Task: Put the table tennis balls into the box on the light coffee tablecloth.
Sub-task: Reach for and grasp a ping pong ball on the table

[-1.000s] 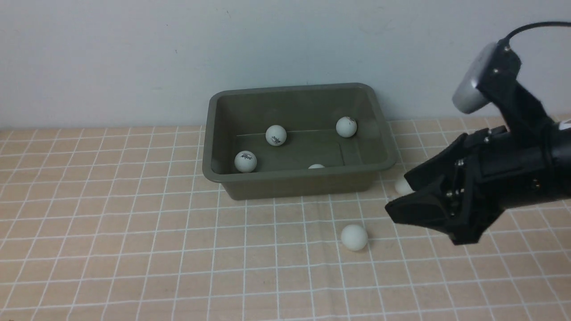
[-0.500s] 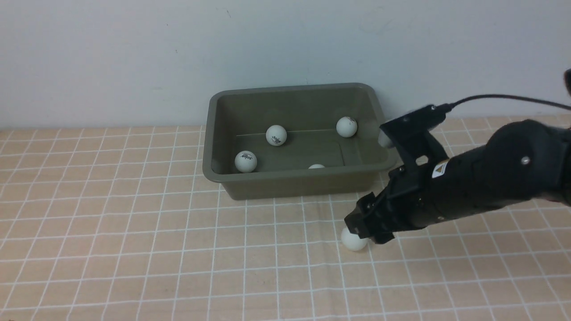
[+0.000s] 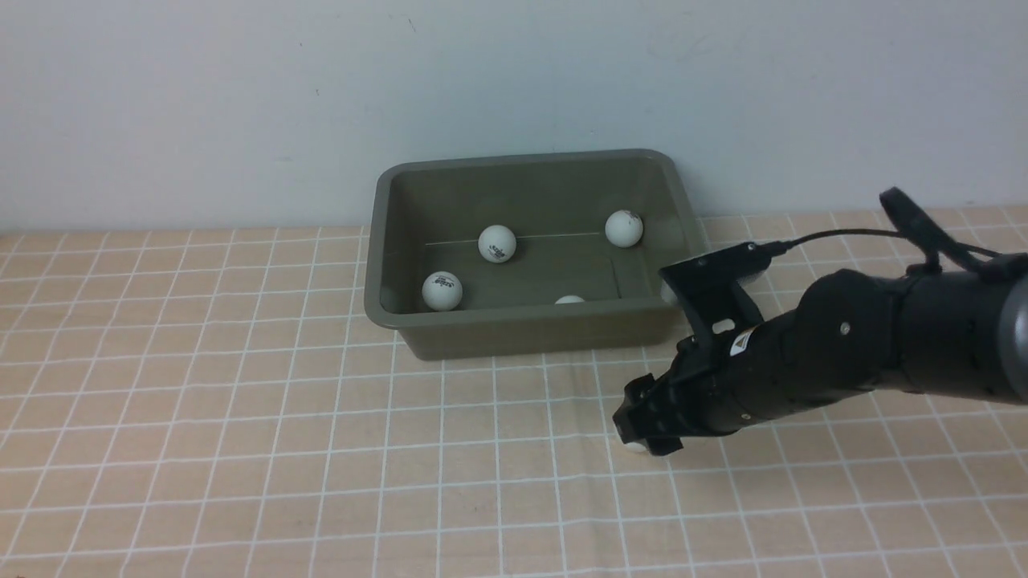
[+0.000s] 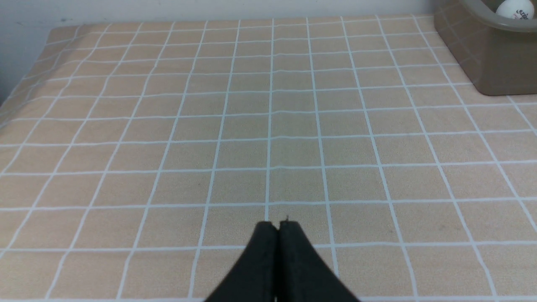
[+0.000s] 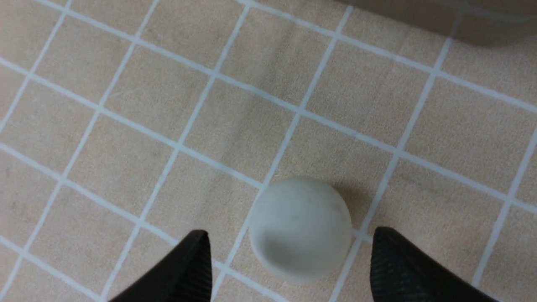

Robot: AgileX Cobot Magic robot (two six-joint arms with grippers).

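The olive-green box (image 3: 522, 333) stands at the back of the light coffee tablecloth (image 3: 241, 401), with several table tennis balls in it, among them one by the left wall (image 3: 442, 291) and one at the back right (image 3: 624, 228). In front of the box's right end, my right gripper (image 3: 640, 429) is down at the cloth over another ball, of which only a sliver (image 3: 635, 446) shows. In the right wrist view this ball (image 5: 300, 228) lies between the spread fingertips of my right gripper (image 5: 290, 234), which is open and not touching it. My left gripper (image 4: 277, 226) is shut and empty above bare cloth.
A pale wall rises straight behind the box. The left wrist view shows the box's corner (image 4: 482, 63) far off, a ball (image 4: 516, 8) inside it, and the cloth's edge (image 4: 25, 71). My right arm (image 3: 883, 345) crosses the cloth's right side.
My right arm swung down and to the left, from above the cloth's right side onto the ball in front of the box. That ball and those in the box stayed put.
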